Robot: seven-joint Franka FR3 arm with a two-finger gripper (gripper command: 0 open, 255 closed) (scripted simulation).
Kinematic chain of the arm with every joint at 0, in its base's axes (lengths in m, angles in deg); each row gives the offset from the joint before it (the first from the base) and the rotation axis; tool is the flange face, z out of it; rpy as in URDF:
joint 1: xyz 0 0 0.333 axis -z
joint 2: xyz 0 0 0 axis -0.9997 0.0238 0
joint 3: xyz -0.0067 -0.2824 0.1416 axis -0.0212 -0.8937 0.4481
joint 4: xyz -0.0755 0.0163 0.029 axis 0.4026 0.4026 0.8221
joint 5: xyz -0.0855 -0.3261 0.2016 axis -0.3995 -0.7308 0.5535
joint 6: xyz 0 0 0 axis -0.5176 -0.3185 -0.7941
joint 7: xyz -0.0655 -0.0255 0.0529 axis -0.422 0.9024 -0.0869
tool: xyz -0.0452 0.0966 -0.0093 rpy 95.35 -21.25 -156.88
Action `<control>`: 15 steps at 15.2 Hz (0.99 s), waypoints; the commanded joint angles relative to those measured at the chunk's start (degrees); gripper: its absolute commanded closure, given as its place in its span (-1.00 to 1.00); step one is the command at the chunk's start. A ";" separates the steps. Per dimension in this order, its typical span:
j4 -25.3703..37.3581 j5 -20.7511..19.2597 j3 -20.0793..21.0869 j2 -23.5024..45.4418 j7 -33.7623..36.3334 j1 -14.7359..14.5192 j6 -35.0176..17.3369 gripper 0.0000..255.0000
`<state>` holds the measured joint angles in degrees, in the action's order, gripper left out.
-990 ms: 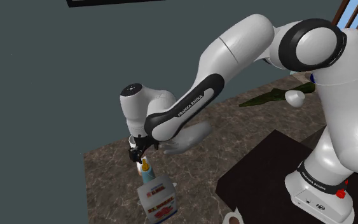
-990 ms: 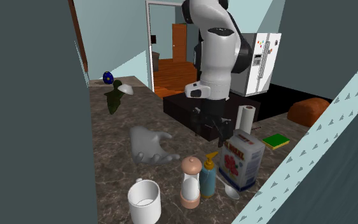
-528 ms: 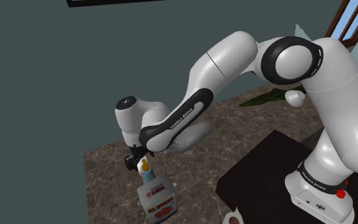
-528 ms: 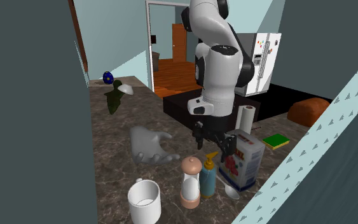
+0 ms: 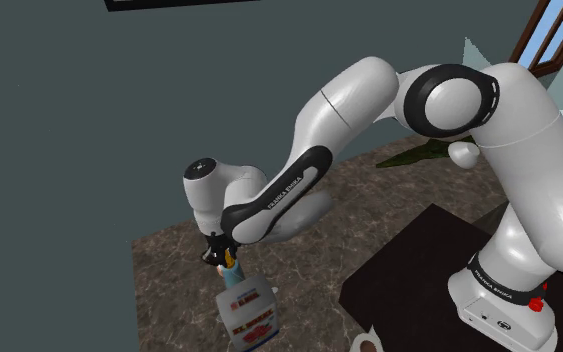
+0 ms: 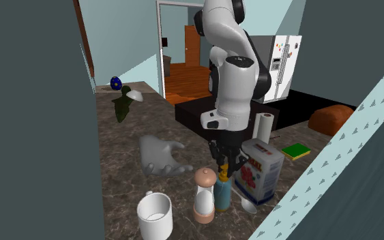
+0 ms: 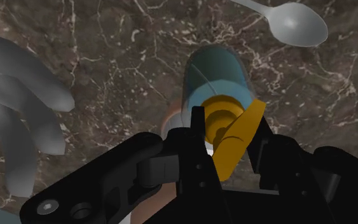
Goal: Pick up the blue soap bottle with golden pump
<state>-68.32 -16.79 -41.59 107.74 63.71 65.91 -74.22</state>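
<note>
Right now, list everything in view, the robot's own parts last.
box: one, white with red print, second exterior view's right
container: one, pink and white, left of the box
soap bottle: one, blue with golden pump, between container and box
mug: one, white, nearest that camera
spoon: one, grey, near the bottle
glove-like shape: one, grey, beyond the mug
paper roll: one, white, behind the box
arm: one, white, reaching down
hand: one, black, open, straddling the bottle's top

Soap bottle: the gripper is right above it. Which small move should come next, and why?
Probably ease the gripper straight down a little. Its open fingers only straddle the golden pump of the blue soap bottle, so closing now would likely catch the pump head, not the neck.
</note>
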 commanded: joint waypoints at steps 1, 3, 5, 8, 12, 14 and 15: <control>-0.02 0.01 0.01 0.07 0.00 -0.03 -0.03 1.00; 0.01 0.00 0.01 0.08 0.00 -0.04 -0.02 1.00; 0.05 0.00 0.00 0.11 0.02 -0.06 -0.01 1.00; -0.18 0.44 0.43 -0.97 -0.20 0.22 0.83 1.00; -0.29 1.35 1.24 -2.97 -0.73 0.77 2.67 1.00; -0.28 1.82 1.64 -3.93 -1.00 1.02 3.62 1.00; -0.25 2.05 1.83 -4.40 -1.14 1.15 4.10 1.00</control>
<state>-68.49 -15.03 -40.00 103.95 62.76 66.86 -70.64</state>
